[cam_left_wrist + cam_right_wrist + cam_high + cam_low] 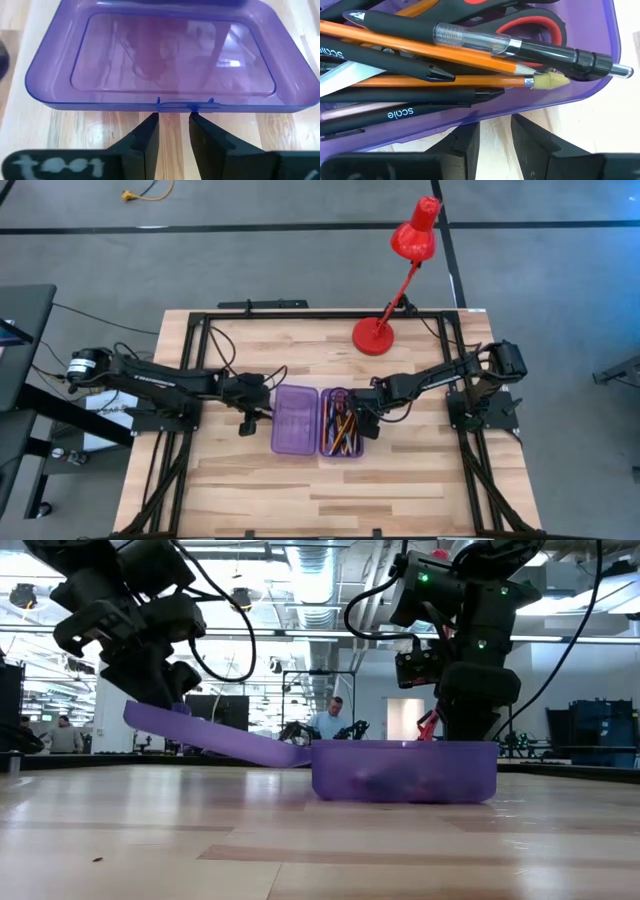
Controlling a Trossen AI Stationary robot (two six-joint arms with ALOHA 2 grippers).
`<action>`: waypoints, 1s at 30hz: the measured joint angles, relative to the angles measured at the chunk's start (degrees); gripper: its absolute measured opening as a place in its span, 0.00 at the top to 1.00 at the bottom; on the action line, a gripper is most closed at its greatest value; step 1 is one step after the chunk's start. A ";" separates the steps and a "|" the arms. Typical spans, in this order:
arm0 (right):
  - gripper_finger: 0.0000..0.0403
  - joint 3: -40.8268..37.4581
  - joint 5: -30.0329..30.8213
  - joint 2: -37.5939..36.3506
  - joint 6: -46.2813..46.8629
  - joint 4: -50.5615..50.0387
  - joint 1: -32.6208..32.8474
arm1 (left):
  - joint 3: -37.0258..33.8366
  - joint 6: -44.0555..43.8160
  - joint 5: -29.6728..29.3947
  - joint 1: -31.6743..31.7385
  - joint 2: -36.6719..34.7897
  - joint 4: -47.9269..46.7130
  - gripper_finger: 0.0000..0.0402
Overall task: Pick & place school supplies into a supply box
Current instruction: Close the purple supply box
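The supply box, translucent purple, lies open in the middle of the table. Its base [341,423] holds the school supplies: orange pencils [445,50], black pens [520,47] and red-handled scissors [535,27]. The hinged lid [294,418] spreads out toward the table's left, and its free edge is raised [150,715]. My left gripper [174,117] is at that free edge, shut on it. My right gripper [495,127] stands open at the base's outer long wall [530,107], on the table's right side, with only bare wood between its fingers. My left gripper has the small latch tab [175,104] in the middle of the lid's free long edge between its two fingertips. The fingers slant down from the table's left. The lid is tilted, with its free edge up off the table and its hinge edge [300,752] low at the base. My right gripper's fingertips [470,132] stand at the base's outer wall; I cannot tell whether they touch it.
A red desk lamp [400,280] stands at the table's far side, right of the middle. Bare wood lies in front of the box toward the near edge. People [330,720] show in the room beyond the table.
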 joint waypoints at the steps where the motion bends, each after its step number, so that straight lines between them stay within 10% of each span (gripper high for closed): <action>1: 0.74 0.00 0.00 0.00 0.00 -0.01 -0.02 | 0.00 0.00 -0.02 0.00 -0.23 0.02 0.77; 30: 0.74 -0.09 -0.02 0.00 -0.02 2.43 -0.38 | 7.63 5.97 -4.75 0.91 -0.86 5.06 0.77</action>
